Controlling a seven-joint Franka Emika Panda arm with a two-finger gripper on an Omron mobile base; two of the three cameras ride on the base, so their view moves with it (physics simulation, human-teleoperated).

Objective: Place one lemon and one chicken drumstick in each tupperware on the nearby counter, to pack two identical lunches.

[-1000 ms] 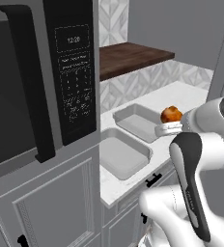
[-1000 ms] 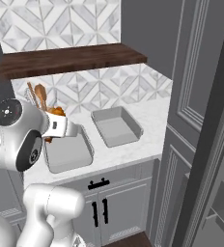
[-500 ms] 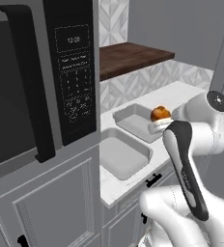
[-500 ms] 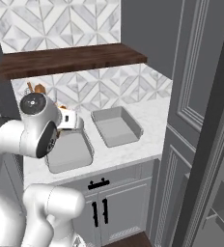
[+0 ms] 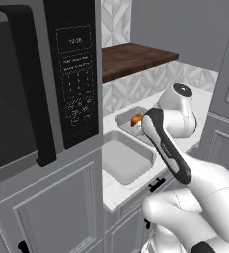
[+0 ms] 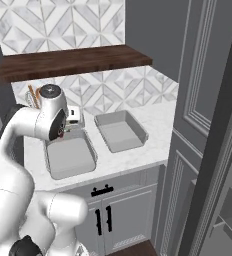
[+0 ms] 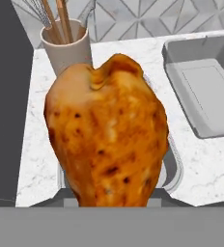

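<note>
Swinging further in over the bench (image 6: 138,155) since a second ago, the arm now carries the chicken drumstick (image 7: 109,130) toward the back of the marble top. The hand (image 6: 73,117) is clamped on the drumstick, which looms large in the hand view and peeks out orange beside the arm in the left base view (image 5: 136,120). Below it lies the nearer tupperware (image 6: 70,157), and the second tupperware (image 6: 119,132) sits just beside that one, to the right in the right base view. A utensil holder (image 7: 66,47) with wooden sticks stands on the bench behind the drumstick. A dark wooden shelf (image 6: 73,59) runs above, and a microwave (image 5: 52,84) stands at the left.
</note>
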